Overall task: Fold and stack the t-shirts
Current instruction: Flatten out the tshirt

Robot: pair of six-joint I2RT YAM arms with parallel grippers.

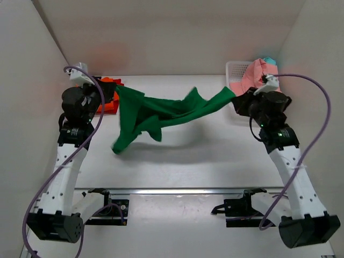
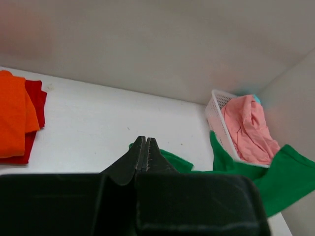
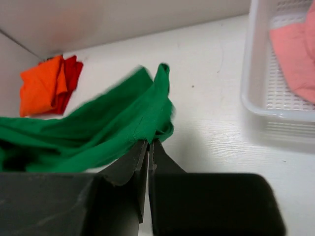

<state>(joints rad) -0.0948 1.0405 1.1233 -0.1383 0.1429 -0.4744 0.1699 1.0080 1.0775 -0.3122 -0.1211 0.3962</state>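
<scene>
A dark green t-shirt (image 1: 161,113) hangs stretched above the table between my two grippers, its lower part drooping to the left. My left gripper (image 1: 114,92) is shut on its left end; in the left wrist view the closed fingertips (image 2: 146,139) sit over green cloth (image 2: 290,172). The right gripper (image 1: 236,99) is shut on the right end, pinching a green hem (image 3: 98,128) at its tips (image 3: 148,142). An orange t-shirt (image 2: 12,118) lies folded on a red t-shirt (image 2: 35,101) at the back left. The salmon pink t-shirt (image 1: 252,72) sits crumpled in the basket.
The white lattice basket (image 1: 235,69) stands at the back right against the wall, close to my right gripper. White walls enclose the table on the left, back and right. A metal rail (image 1: 177,190) runs along the near edge.
</scene>
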